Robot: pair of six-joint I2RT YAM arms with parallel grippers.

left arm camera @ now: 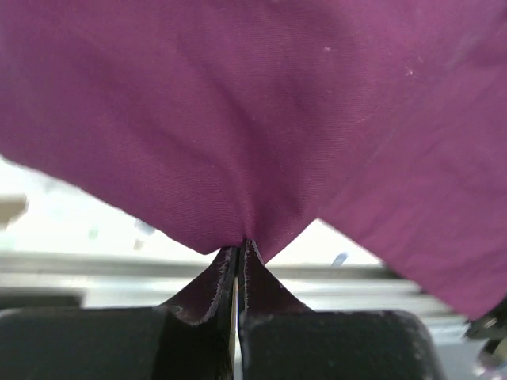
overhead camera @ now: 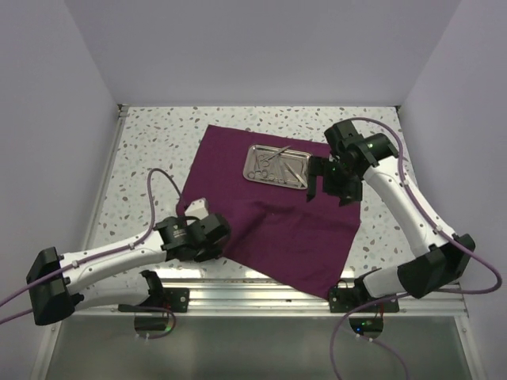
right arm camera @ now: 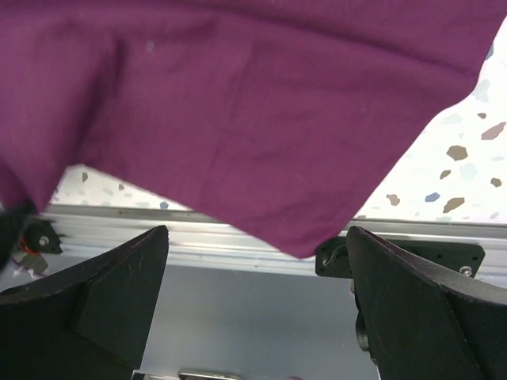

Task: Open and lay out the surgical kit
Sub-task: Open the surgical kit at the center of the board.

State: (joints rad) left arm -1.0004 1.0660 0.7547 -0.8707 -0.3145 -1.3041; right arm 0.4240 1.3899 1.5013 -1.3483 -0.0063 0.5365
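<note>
The maroon cloth wrap [overhead camera: 277,214] lies spread open on the speckled table. A small steel tray [overhead camera: 275,164] with thin silver scissors and forceps [overhead camera: 279,161] sits on its far part. My left gripper [overhead camera: 207,229] is at the cloth's near-left edge. In the left wrist view its fingers [left arm camera: 261,285] are shut on a pinch of the cloth [left arm camera: 238,158]. My right gripper [overhead camera: 331,186] hovers right of the tray over the cloth's right side. Its fingers [right arm camera: 103,293] are wide open and empty above the cloth [right arm camera: 261,111].
A metal rail [overhead camera: 261,281] runs along the table's near edge, and the cloth's near corner overhangs it. A small white piece [overhead camera: 198,207] lies by the left gripper. White walls close in the left, right and far sides.
</note>
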